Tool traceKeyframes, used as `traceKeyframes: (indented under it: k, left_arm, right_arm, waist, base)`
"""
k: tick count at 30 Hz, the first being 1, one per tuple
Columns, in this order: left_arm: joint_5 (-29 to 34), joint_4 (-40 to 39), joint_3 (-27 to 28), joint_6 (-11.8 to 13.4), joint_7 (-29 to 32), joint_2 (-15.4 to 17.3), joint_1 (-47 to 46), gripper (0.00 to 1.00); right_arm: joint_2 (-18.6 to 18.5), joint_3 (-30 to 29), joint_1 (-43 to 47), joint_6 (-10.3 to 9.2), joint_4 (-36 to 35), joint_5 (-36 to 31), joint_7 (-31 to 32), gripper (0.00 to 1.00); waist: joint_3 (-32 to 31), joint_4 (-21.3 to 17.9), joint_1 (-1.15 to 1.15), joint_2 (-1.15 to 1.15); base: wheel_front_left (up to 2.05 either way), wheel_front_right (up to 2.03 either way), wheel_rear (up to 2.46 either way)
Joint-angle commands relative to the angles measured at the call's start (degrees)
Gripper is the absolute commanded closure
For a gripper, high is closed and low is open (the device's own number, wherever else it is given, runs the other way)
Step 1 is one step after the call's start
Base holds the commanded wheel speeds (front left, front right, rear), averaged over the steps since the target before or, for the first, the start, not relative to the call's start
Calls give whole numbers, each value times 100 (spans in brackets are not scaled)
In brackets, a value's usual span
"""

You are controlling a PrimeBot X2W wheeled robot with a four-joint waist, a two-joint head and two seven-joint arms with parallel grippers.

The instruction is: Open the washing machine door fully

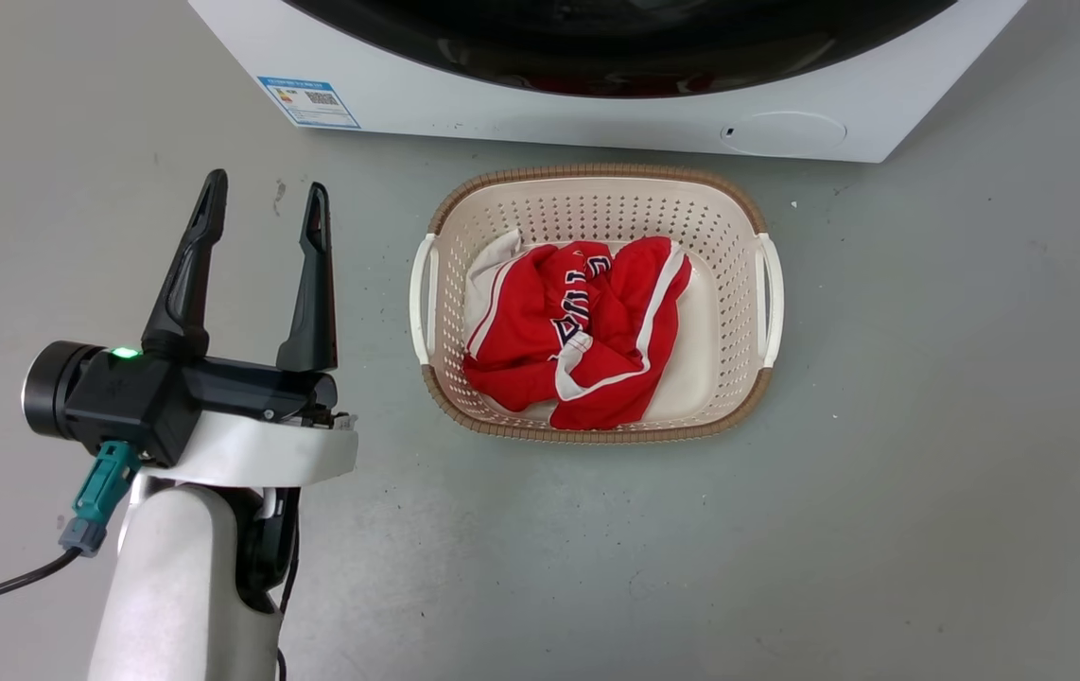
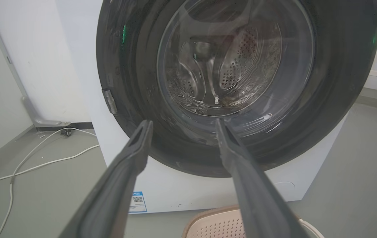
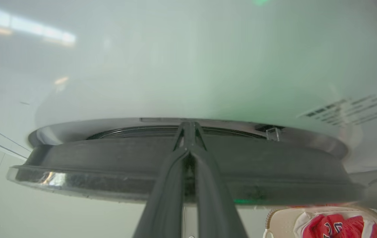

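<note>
Door: the washing machine door [image 2: 238, 82] sits in the front of the white machine [image 1: 502, 104], on the far side of the floor behind the basket [image 1: 597, 203] of red clothing [image 1: 578, 331]. It is either closed or barely ajar; the views do not settle which.

Right claw [image 3: 188, 128]: fingers pressed together, tips at the seam between the door rim and the chrome ring. Whether it nips anything cannot be seen.

Left claw [image 1: 266, 187]: spread wide, empty, left of the basket and apart from the door.

Handling (judgement): a rigid, hinged, fairly heavy disc. Its glossy face is likely slippery, so the hold belongs behind the rim, away from the hinge and never on the glass bowl.

Writing: the blue sticker [image 1: 308, 101] carries a QR code, but its text is too small to read. The navy letters on the clothing are crumpled and unreadable. No brand is legible.
</note>
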Motion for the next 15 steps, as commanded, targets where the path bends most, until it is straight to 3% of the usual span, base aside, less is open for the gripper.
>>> traceKeyframes:
  k: [1,9,15]
  left_arm:
    - [8,5,0,-11,-13,5,-99,0]
    - [5,70,-1,-11,-13,-24,-83,0]
    - [30,143,12,-5,-13,-29,15,0]
  right_arm:
    - [216,81,16,0,-21,6,139,100]
    - [156,153,230,-2,-300,157,882,100]
    - [-16,164,672,-2,-923,333,1438,100]
  waist:
    - [6,6,0,0]
    - [-59,-32,0,0]
    - [-271,-107,0,0]
  base:
    - [0,0,0]
    - [0,0,0]
    - [0,0,0]
